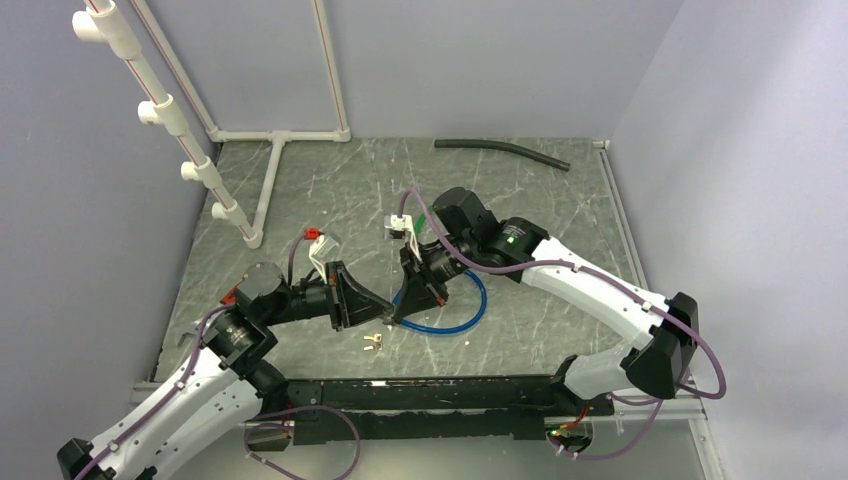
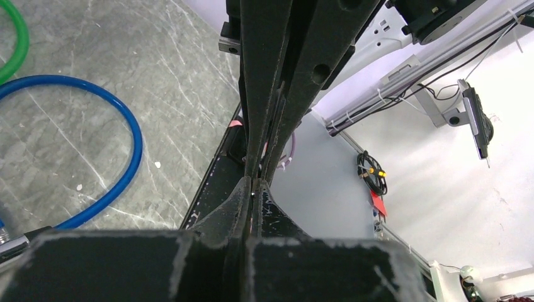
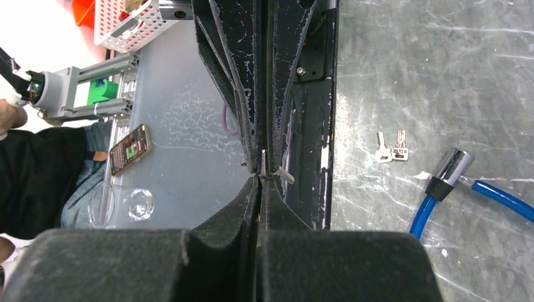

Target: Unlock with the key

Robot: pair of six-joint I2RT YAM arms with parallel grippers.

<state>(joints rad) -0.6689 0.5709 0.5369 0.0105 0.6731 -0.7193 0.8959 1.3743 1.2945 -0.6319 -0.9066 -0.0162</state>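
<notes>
A blue cable lock (image 1: 470, 318) lies in a loop on the grey table, and also shows in the left wrist view (image 2: 119, 176). Its silver lock head (image 3: 452, 168) rests free on the table. Two small keys (image 1: 375, 343) lie loose in front of the loop, also in the right wrist view (image 3: 391, 148). My left gripper (image 1: 388, 316) and right gripper (image 1: 400, 312) are both shut and meet tip to tip high above the table, left of the loop. In the wrist views (image 2: 253, 189) (image 3: 260, 179) a thin silvery sliver shows at the meeting tips; I cannot tell what it is.
A black rail (image 1: 440, 395) runs along the near table edge. A white pipe frame (image 1: 275, 170) stands at the back left and a black hose (image 1: 500, 150) lies at the back. Part of a green ring (image 2: 16, 38) lies beside the blue loop.
</notes>
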